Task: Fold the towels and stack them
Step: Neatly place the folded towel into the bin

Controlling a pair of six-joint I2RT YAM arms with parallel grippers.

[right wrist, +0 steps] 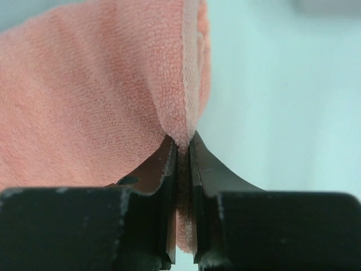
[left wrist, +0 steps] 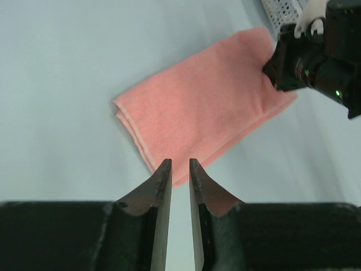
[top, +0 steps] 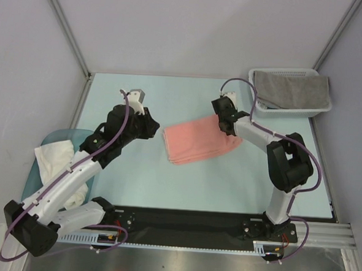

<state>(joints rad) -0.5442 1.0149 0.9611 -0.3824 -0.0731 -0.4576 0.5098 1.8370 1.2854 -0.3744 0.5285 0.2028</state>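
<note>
My right gripper (right wrist: 181, 142) is pinched shut on a bunched edge of the pink towel (top: 196, 141). The jaws hide the pinched cloth in that wrist view, so I can't tell how many layers are caught. The towel lies folded mid-frame on the table (top: 165, 190), its upper right corner hidden under that gripper. The left gripper (left wrist: 179, 164) hangs near the towel's left edge, jaws a narrow slit apart, holding nothing. A grey towel (top: 292, 89) drapes over the basket (top: 321, 109) at upper right. At lower left, my left arm partly covers a white towel (top: 55, 154) on the tub (top: 33, 185).
</note>
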